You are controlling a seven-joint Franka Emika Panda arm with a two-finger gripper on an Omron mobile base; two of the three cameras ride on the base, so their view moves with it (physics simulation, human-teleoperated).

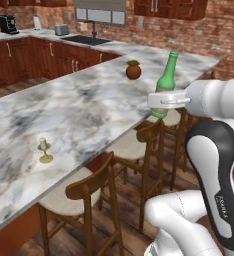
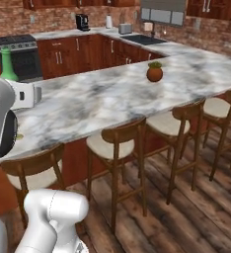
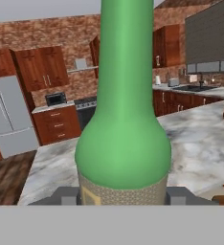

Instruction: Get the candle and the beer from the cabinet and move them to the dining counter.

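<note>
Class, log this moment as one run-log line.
hand: shut on beer | beer: upright, above dining counter edge | candle: standing on dining counter

The arm reaches forward, its tool [image 1: 161, 101] clamped level around the beer [image 1: 166, 80].

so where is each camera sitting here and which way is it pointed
Left base view: behind the arm's left, facing forward and down over the dining counter; white arm at lower right, its tool shut on the beer.
Right base view: behind the arm's right, same counter seen toward the stove; arm at lower left.
Hand view: on the hand, looking along the tool at the bottle's green shoulder; dark fingertips at the bottom.
Both base views share the plant pot, the chairs and the sink.
</note>
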